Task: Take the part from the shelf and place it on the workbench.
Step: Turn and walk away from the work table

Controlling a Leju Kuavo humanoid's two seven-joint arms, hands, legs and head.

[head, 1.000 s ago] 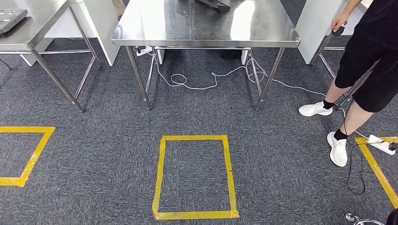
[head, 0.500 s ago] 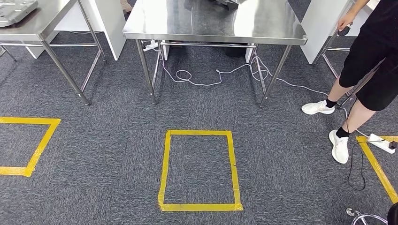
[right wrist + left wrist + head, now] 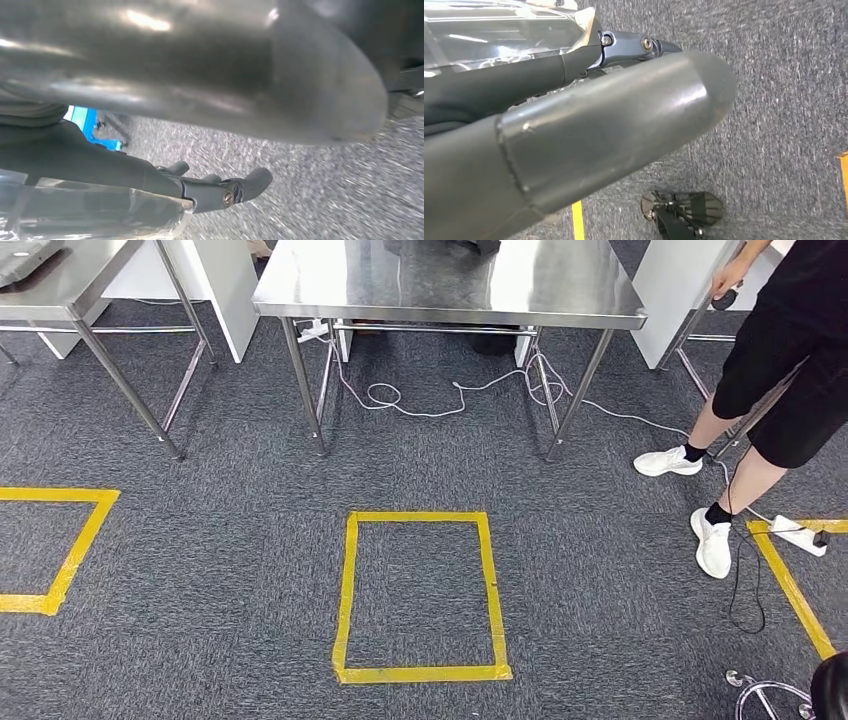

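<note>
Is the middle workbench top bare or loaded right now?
Mostly bare: the steel workbench shows shiny surface, with a dark object cut off at its far edge.

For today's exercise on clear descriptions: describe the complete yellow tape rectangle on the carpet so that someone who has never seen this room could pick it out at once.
Start at the steel workbench at the far side of the grey carpet. Straight in front of it, nearer the camera, lies the yellow tape rectangle. Unlike the tape outlines at the left and right, which the picture's edges cut off, this one shows all four sides.
</note>
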